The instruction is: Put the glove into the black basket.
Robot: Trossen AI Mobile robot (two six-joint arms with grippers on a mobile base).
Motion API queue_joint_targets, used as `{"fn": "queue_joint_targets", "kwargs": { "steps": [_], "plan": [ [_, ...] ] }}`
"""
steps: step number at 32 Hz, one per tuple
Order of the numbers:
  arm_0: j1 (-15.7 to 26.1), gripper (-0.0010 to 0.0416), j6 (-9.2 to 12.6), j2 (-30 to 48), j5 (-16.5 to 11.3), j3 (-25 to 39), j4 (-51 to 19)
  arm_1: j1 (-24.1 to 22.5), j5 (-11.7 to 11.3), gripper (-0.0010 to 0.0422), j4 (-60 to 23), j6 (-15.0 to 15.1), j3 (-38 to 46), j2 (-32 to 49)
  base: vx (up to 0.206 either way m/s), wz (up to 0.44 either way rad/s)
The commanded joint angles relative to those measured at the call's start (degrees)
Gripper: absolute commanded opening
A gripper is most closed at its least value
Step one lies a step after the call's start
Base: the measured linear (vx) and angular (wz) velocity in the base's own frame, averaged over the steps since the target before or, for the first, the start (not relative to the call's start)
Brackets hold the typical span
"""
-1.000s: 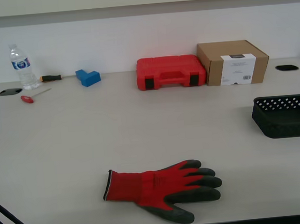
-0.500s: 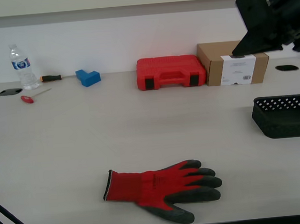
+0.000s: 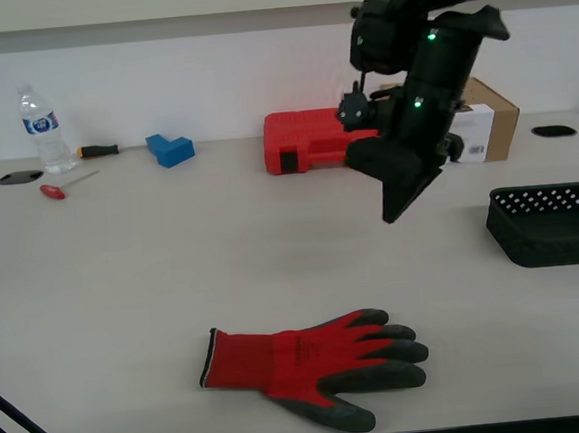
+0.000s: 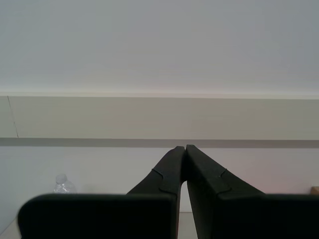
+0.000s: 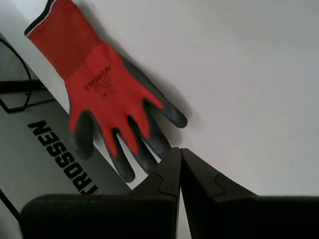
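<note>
The red glove [image 3: 311, 360] with dark grey palm and fingers lies flat near the table's front edge, fingers toward the exterior view's right. It also shows in the first wrist view [image 5: 99, 89]. The black basket [image 3: 551, 224] stands empty at the exterior view's right edge. My first gripper [image 3: 391, 211] hangs shut and empty above the table, well above and behind the glove, between it and the red toolcase. In the first wrist view its jaws [image 5: 179, 152] are closed, with the glove's fingertips just beyond. My second gripper [image 4: 185, 148] is shut, empty and faces the wall.
A red toolcase [image 3: 314, 139] and a cardboard box [image 3: 493, 125] stand at the back, partly behind the arm. A water bottle [image 3: 42, 131], a blue block [image 3: 170, 149] and two screwdrivers [image 3: 61, 186] lie at the back on the exterior view's left.
The first arm has swung in from the exterior view's upper right and come down toward the table's middle. The glove and basket have not moved.
</note>
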Motion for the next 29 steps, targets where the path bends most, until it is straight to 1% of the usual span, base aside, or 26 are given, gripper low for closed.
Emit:
{"fn": "queue_joint_targets", "kwargs": {
  "steps": [1,2,3,4,5,6,9,10,13,16,17,18,20,23,26,27,29],
  "plan": [
    [0.8,0.0001,-0.3,3.1,-0.3,1.9,0.1,0.0,0.1,0.0000,0.3,0.0,0.0,0.0,0.000,0.000],
    [1.0,0.0001,-0.4,4.4,-0.3,2.7,0.2,0.0,0.1,0.0000,0.3,0.0,0.0,0.0,0.000,0.000],
    [1.0,0.0001,-1.1,5.2,-0.4,3.2,0.2,0.0,0.1,0.0000,0.3,0.0,0.0,0.0,0.000,0.000],
    [1.0,0.0001,-2.7,6.4,-1.4,3.9,0.2,0.0,0.1,0.0000,0.3,0.0,0.0,0.0,0.000,0.000],
    [1.1,0.0001,-3.7,7.2,-2.3,4.3,0.2,0.0,0.1,0.0000,0.3,0.0,0.0,0.0,0.000,0.000],
    [1.1,0.0001,-4.1,9.3,-5.2,5.1,0.2,0.0,0.1,0.0000,0.3,0.0,0.0,0.0,0.000,0.000],
    [1.4,0.0001,-4.0,12.8,-8.3,6.0,0.3,0.0,0.1,0.0000,0.3,0.0,0.0,0.0,0.000,0.000],
    [1.6,0.0001,-4.0,14.3,-8.5,6.4,0.3,0.0,0.1,0.0000,0.3,0.0,0.0,0.0,0.000,0.000],
    [3.0,0.0001,-4.9,19.3,-8.8,8.1,0.5,0.0,0.1,0.0000,0.3,0.0,0.0,0.0,0.000,0.000],
    [3.8,0.0001,-5.1,22.7,-11.4,9.5,0.5,0.0,0.1,0.0000,0.3,0.0,0.0,0.0,0.000,0.000],
    [4.2,0.0001,-5.1,24.5,-13.4,10.1,0.3,0.0,0.1,0.0000,0.3,0.0,0.0,0.0,0.000,0.000],
    [4.4,0.0003,-5.0,25.8,-14.5,10.4,0.3,0.0,0.1,0.0000,0.3,0.0,0.0,0.0,0.000,0.000],
    [4.4,0.0013,-4.8,27.2,-15.3,11.1,0.0,0.0,0.1,0.0000,0.3,0.0,0.0,0.0,0.000,0.000],
    [4.4,0.0041,-5.0,28.2,-15.3,11.7,-0.8,0.0,0.1,0.0000,0.3,0.0,0.0,0.0,0.000,0.000],
    [4.5,0.0046,-4.9,27.6,-14.4,12.0,-1.9,0.0,0.1,0.0000,0.3,0.0,0.0,0.0,0.000,0.000],
    [4.7,0.0045,-5.0,27.3,-12.1,12.3,-2.0,0.0,0.1,0.0000,0.3,0.0,0.0,0.0,0.000,0.000],
    [5.2,0.0046,-5.0,27.0,-9.6,12.4,-2.0,0.0,0.1,0.0000,0.3,0.0,0.0,0.0,0.000,0.000]
  ]
}}
